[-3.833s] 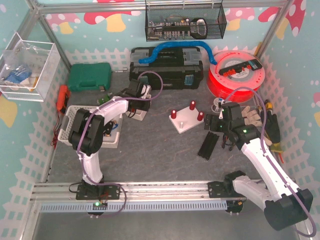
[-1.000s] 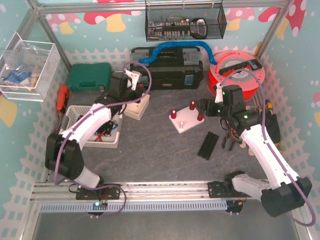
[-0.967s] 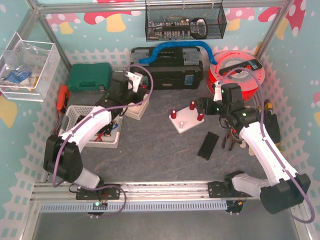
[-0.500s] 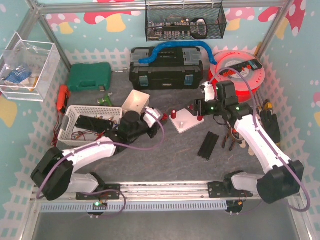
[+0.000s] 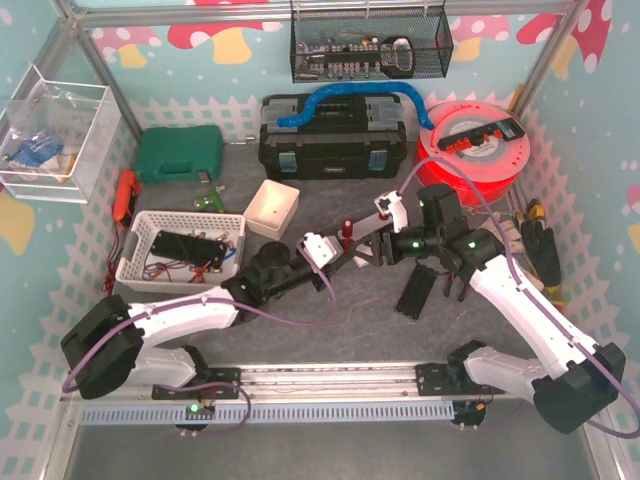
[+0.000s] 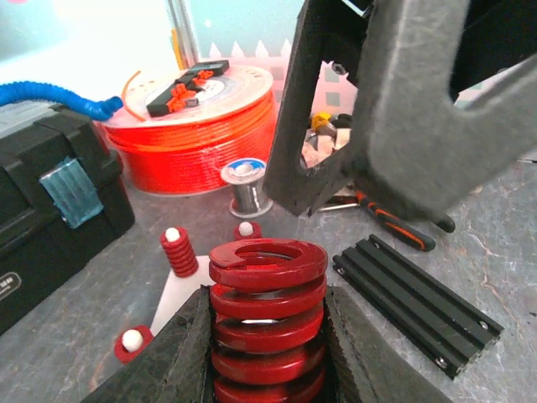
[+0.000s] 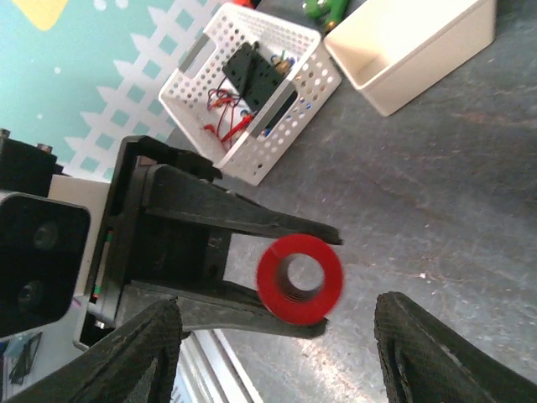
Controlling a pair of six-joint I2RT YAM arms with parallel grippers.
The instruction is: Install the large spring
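Note:
My left gripper (image 6: 267,295) is shut on the large red spring (image 6: 267,323), gripping its coils on both sides and holding it upright above the table. In the top view the left gripper (image 5: 335,262) is at the table's centre, just left of my right gripper (image 5: 377,250). The right gripper (image 7: 281,340) is open and empty, facing the spring's end (image 7: 299,279); its black fingers (image 6: 403,126) loom just behind the spring. The white base (image 6: 180,298) with small red springs on pegs (image 6: 179,250) lies right behind, partly hidden in the top view.
A black slotted rail (image 5: 418,290) lies right of the grippers. A white basket (image 5: 180,250) and a cream box (image 5: 272,207) sit on the left. A black toolbox (image 5: 333,150) and an orange filament spool (image 5: 475,150) stand at the back. Hand tools (image 5: 535,250) lie at the right.
My left arm has swung from the cream box at the back left to the centre, carrying the spring. My right gripper has moved left and nearer, up to the spring.

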